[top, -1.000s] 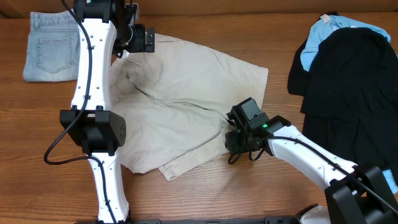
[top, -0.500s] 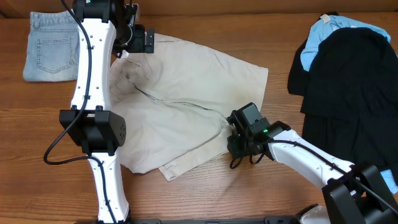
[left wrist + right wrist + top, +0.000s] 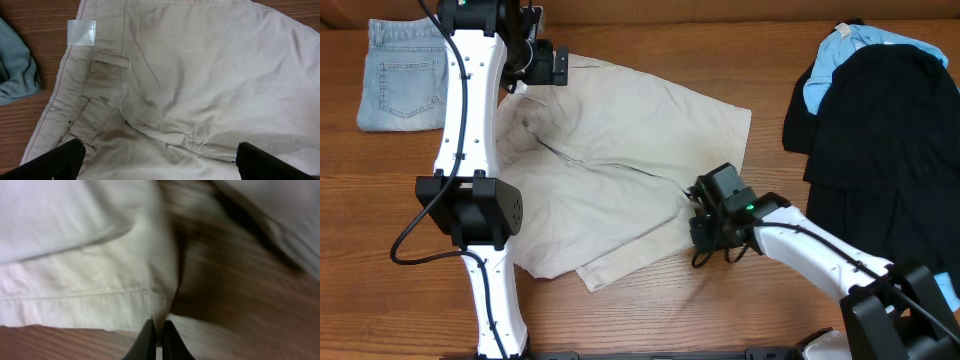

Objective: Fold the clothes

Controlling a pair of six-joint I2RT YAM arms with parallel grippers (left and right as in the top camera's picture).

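Nearest to you, your right gripper [image 3: 156, 339] is down low at the near edge of the beige shorts [image 3: 620, 160]. Its two fingers are pressed together, with the stitched hem of the shorts caught between them. This is right where the cloth meets the wooden table [image 3: 650, 320]. The wrist view is blurry, but you can see the pinch on the hem.

The shorts lie spread out in the middle of the table. They are wrinkled, and one layer lies over another along the near side.

Farther back, your left gripper [image 3: 157, 150] hangs over the waistband end of the shorts. Its fingers are wide apart and hold nothing. They do not touch the cloth. Under it you can see a white tag [image 3: 81, 32] on the waistband and a belt loop [image 3: 111, 60] just below the tag.

At the far left sits a folded pair of blue jeans [image 3: 402, 75], near the shorts but not touching them. Far over on the right, well apart from the shorts, a black garment [image 3: 885, 130] lies in a heap. A light-blue garment [image 3: 840, 55] peeks out at its far edge.
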